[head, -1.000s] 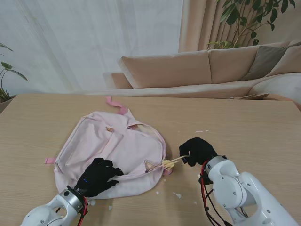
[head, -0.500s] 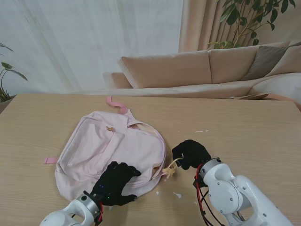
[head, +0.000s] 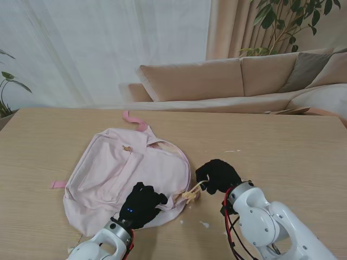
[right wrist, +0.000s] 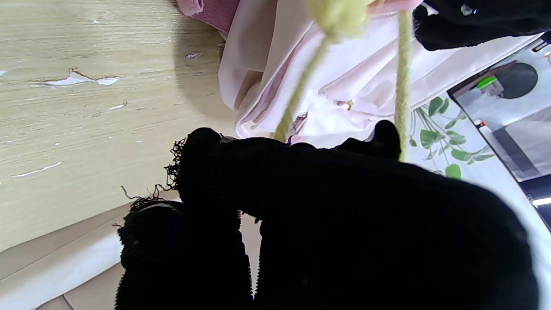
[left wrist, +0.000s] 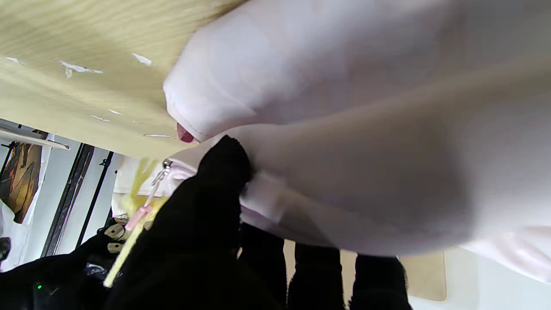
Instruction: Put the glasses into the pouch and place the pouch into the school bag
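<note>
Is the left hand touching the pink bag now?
Touching. In the left wrist view, the black fingers press into the bag fabric but are still open, not yet pinching a fold.

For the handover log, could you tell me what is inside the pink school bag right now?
Nothing inside the school bag shows. The left hand touches its near edge, the right hand holds the yellow zipper cord, and pink fabric covers the interior. Neither pouch nor glasses can be seen.
</note>
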